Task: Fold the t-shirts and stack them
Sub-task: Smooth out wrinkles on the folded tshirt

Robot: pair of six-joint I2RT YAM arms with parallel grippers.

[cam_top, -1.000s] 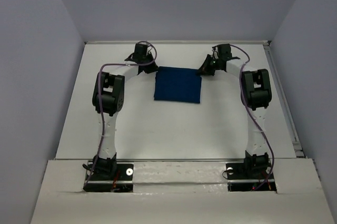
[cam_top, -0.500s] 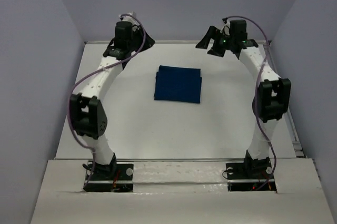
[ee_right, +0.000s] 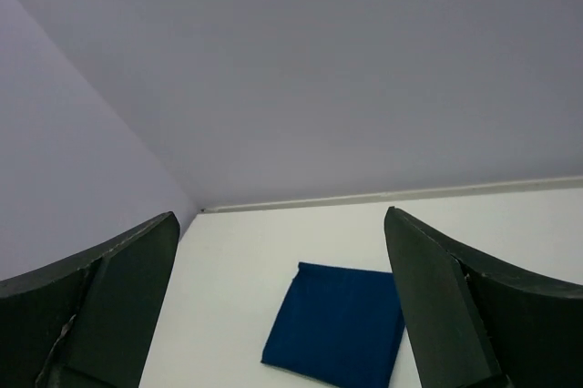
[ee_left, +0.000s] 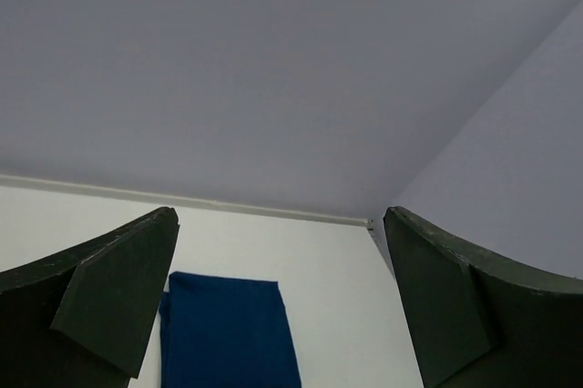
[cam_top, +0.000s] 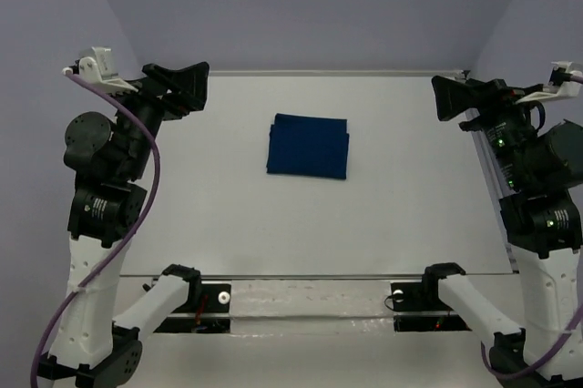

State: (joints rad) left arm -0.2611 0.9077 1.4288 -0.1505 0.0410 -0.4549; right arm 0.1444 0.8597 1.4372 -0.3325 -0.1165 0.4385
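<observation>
One dark royal-blue t-shirt (cam_top: pixel 308 146) lies folded into a neat rectangle on the white table (cam_top: pixel 273 224), a little beyond its middle. No print shows on it. My left gripper (cam_top: pixel 193 86) is raised at the far left, well away from the shirt, open and holding nothing. My right gripper (cam_top: pixel 441 97) mirrors it at the far right, open too. In the left wrist view the t-shirt (ee_left: pixel 228 333) sits low between the spread fingers of the left gripper (ee_left: pixel 281 217). The right wrist view shows the t-shirt (ee_right: pixel 337 329) far below the right gripper (ee_right: pixel 281 217).
Pale lilac walls close the table in at the back and on both sides. A raised strip (cam_top: pixel 496 188) runs along the table's right edge. The two arm bases (cam_top: pixel 191 292) stand at the near edge.
Both grippers were down at the folded shirt's far corners a second ago. They have let go, opened wide, risen and swung back and outwards to each side. The shirt has stayed put.
</observation>
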